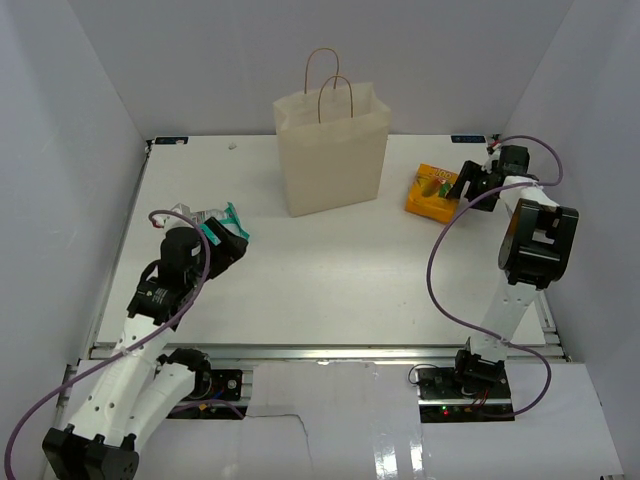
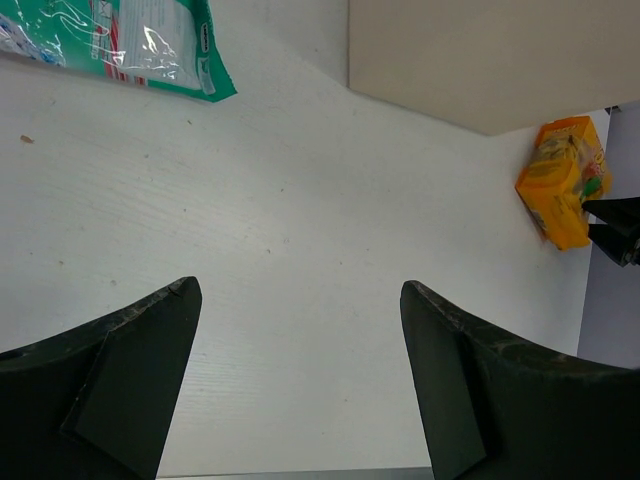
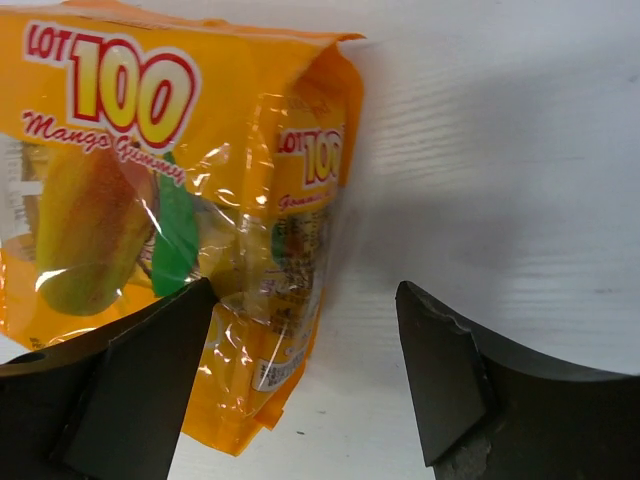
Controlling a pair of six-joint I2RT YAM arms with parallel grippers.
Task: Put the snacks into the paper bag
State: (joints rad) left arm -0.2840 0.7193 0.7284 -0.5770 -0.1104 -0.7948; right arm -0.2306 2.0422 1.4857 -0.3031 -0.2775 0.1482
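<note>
Paper bag [image 1: 333,160]: upright at the far middle of the bench [image 1: 330,290]; its inside is hidden.
Orange pack [image 3: 150,180]: on the bench, right of the bag.
Teal pouch [image 2: 130,45]: on the bench, left of the bag.
Right pincer [image 3: 305,300]: fingers apart, the pack's edge between them.
Left pincer [image 2: 300,300]: fingers apart, holding nothing, near the pouch.

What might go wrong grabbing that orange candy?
The right end effector is open, straddling only the edge of the shiny orange-yellow plastic mango gummy pack, so it might pinch just the film and slip. The tall cream paper bag stands upright and looks light; a bump while dropping the pack in might tip it.
</note>
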